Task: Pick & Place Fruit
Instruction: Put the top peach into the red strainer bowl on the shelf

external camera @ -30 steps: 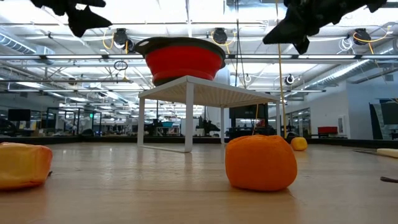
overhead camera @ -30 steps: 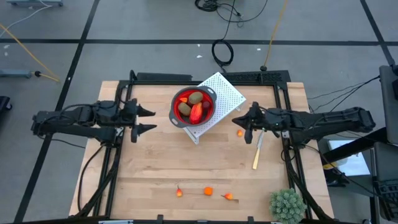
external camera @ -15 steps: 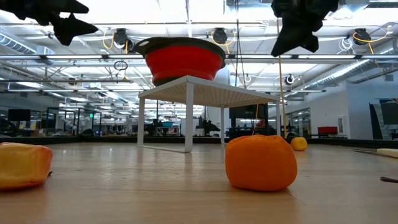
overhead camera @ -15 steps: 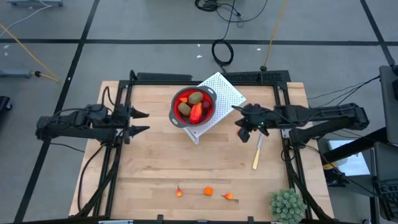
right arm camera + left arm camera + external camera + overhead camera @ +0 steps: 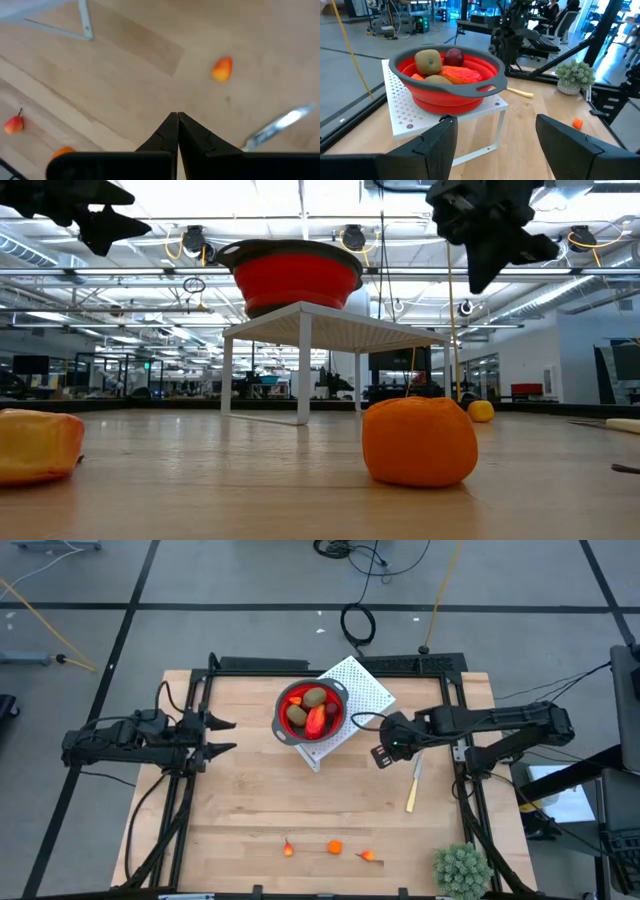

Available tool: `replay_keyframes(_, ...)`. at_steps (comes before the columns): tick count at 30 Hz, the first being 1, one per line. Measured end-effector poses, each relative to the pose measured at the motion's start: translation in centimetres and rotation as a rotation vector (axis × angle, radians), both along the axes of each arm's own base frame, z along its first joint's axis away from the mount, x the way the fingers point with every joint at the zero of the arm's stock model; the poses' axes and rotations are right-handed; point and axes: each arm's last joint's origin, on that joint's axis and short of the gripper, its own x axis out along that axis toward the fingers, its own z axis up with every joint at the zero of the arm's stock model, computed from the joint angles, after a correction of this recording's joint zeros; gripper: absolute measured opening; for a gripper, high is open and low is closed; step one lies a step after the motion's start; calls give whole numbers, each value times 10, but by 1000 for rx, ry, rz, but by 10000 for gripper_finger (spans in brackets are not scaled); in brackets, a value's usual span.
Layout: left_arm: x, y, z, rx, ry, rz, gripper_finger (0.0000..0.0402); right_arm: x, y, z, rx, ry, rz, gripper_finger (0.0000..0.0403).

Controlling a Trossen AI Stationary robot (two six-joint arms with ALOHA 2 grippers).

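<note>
A red bowl (image 5: 312,710) stands on a white perforated stand (image 5: 362,688) and holds two olive-brown ovals, a dark red ball and a long red-orange piece (image 5: 461,74). One small orange fruit (image 5: 222,68) lies on the table below my right gripper (image 5: 176,120). That gripper is shut, points down and touches nothing. In the high view the gripper (image 5: 381,751) hides this fruit. Three more small orange pieces (image 5: 335,847) lie near the table's near edge. My left gripper (image 5: 228,736) waits open, left of the bowl, above the table.
A knife with a pale yellow handle (image 5: 414,785) lies on the table just right of my right gripper. A spiky green plant ball (image 5: 462,870) sits at the near right corner. The stand's legs (image 5: 85,22) are close to the right gripper. Bare wood lies between the bowl and the near fruit.
My right gripper has moved down and toward the table's near edge, over the lone orange fruit, and tipped from level to pointing down. My left gripper has drawn back a little toward the table's left edge. No fruit has moved.
</note>
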Motion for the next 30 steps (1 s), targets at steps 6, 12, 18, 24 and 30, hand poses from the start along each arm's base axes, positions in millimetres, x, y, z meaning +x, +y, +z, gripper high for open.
replay_keyframes(6, 0, 0, 0, 5, 3, -8, 269, 1, 0, -14, 37, 60, -73, 0)
replay_keyframes(12, 0, 0, 0, 5, 2, -7, 269, -3, -3, -26, 30, 108, -87, 0)
replay_keyframes(18, 0, 0, 0, 4, 3, -8, 269, -10, -7, -44, 37, 168, -137, 0)
replay_keyframes(24, 0, 0, -1, 4, 8, -8, 269, -13, -12, -54, 35, 186, -161, 9)
replay_keyframes(30, 0, 0, -1, 4, 9, -8, 269, -10, -17, -60, 26, 142, -139, 12)
